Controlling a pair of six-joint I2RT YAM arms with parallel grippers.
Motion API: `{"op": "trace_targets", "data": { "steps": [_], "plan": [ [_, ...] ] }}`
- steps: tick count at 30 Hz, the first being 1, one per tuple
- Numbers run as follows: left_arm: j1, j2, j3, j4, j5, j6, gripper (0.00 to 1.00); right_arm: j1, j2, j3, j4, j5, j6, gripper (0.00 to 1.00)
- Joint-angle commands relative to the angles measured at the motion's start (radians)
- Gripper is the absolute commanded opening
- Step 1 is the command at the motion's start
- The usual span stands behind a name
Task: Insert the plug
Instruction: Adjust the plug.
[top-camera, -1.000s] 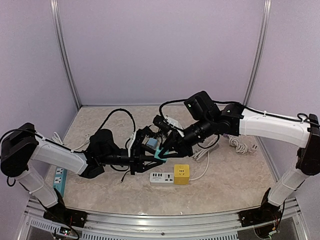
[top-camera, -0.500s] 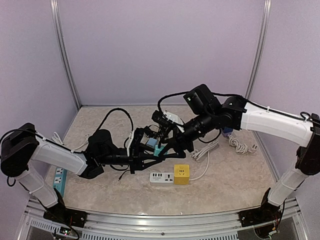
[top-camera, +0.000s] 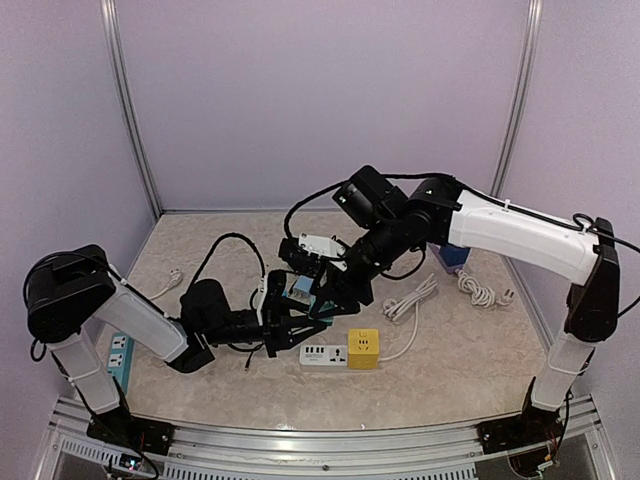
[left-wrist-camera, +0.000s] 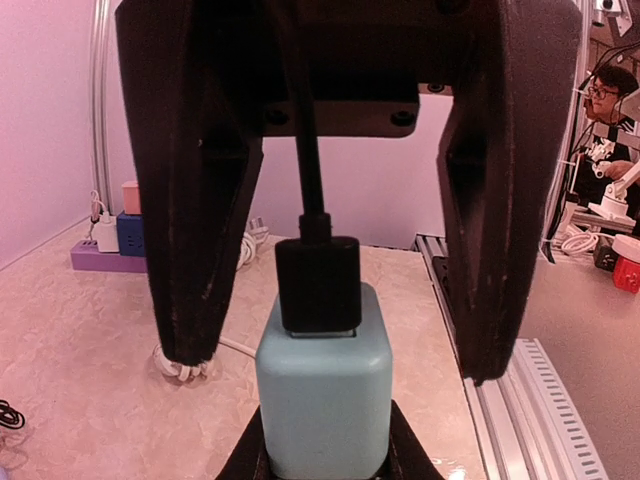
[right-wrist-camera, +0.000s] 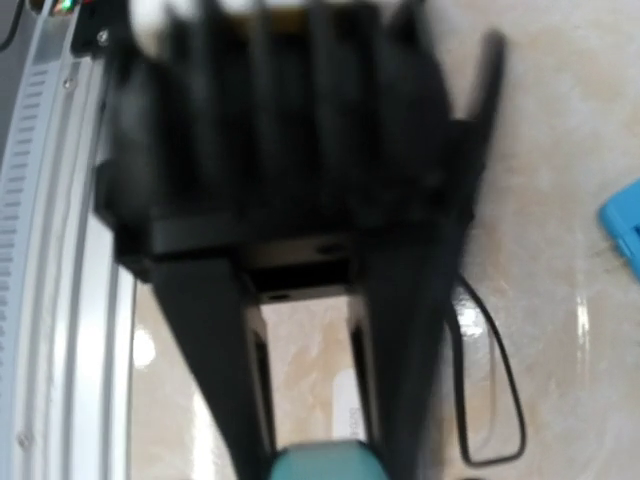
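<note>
A teal charger block (left-wrist-camera: 322, 400) stands upright in the left wrist view with a black plug (left-wrist-camera: 317, 285) seated in its top; the plug's cable runs up between my right fingers. My right gripper (left-wrist-camera: 335, 365) is open, its fingers well clear on either side of plug and block. Black fingers (left-wrist-camera: 250, 465) of my left gripper clasp the block's lower sides. In the blurred right wrist view the block (right-wrist-camera: 325, 462) sits between the tips of my left gripper (right-wrist-camera: 315, 460). From above, both grippers meet at the block (top-camera: 319, 304), just behind the white power strip (top-camera: 320, 354).
A yellow cube socket (top-camera: 363, 349) sits on the strip's right end. A white plug with cable (top-camera: 410, 300) and a coiled white cord (top-camera: 480, 290) lie to the right. A blue power strip (top-camera: 118, 358) lies at the left edge. A white adaptor (top-camera: 318, 245) lies behind the grippers.
My right arm swung left and its jaws opened, and now close round the black plug. My left arm drew back and lower, and its jaws narrowed.
</note>
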Motion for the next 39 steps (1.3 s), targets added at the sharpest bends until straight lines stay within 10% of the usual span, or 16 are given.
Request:
{"op": "trace_targets", "data": {
  "steps": [1,13,20,24,25,29,39],
  "plan": [
    [-0.008,0.027,-0.002,0.16,-0.018,-0.004,0.0,0.013,0.034,0.064,-0.076,0.018,-0.025,0.47],
    [-0.008,0.025,-0.011,0.168,-0.022,0.006,0.0,0.014,0.026,0.043,-0.08,0.058,-0.021,0.36],
    [-0.008,0.026,-0.012,0.168,-0.018,0.005,0.0,0.013,0.026,0.04,-0.051,0.068,-0.013,0.0],
    [-0.004,0.025,-0.016,0.168,-0.023,0.005,0.0,0.013,0.026,0.041,-0.061,0.07,-0.017,0.0],
    [-0.001,0.024,-0.02,0.165,-0.03,0.004,0.04,0.014,0.027,0.043,-0.064,0.074,-0.019,0.0],
    [0.013,-0.01,-0.059,0.08,-0.089,0.026,0.73,0.013,0.033,0.041,-0.06,0.142,-0.023,0.0],
    [-0.031,-0.471,-0.196,-0.589,-0.445,0.28,0.78,0.043,0.092,-0.036,0.023,0.298,-0.011,0.0]
  ]
}}
